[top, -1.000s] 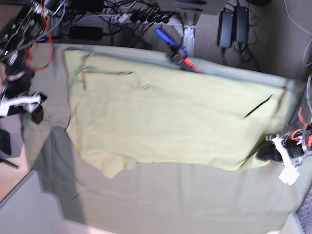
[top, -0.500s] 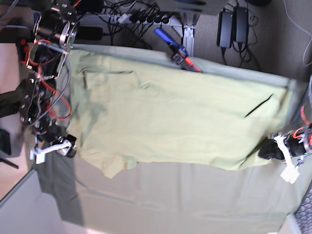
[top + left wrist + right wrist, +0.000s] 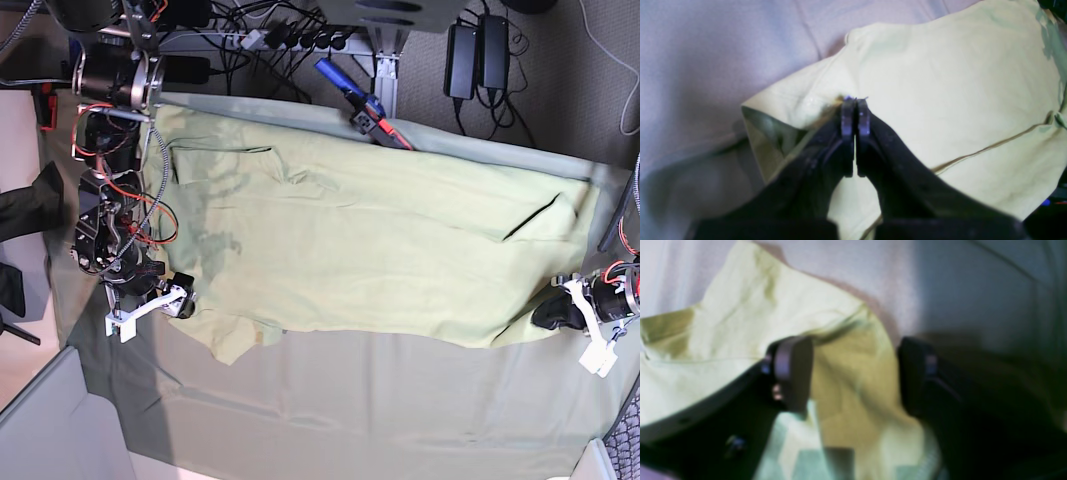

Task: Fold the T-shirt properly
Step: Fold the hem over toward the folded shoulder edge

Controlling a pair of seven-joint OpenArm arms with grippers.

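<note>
Counting: 1 T-shirt, 2 grippers, 1 table cloth. Shirt is pale yellow-green cotton, plain, spread mostly flat over the cloth's far half w/ soft creases; its near edge runs ragged across the table's middle, one sleeve poking toward the near-left. Cloth under it is dull grey-green, smooth, a few long wrinkles; near half is bare w/ free room. Left gripper sits at the shirt's right end near the table's right edge; wrist view shows its dark jaws pressed fully together, tips on or just above a shirt corner; can't tell if any fabric is pinched between them. Right gripper is at the shirt's left edge beside the sleeve; wrist view shows its jaws spread wide, straddling a raised fold of shirt, nothing clamped, blurred. Cables and power bricks lie on the floor beyond the far edge.
</note>
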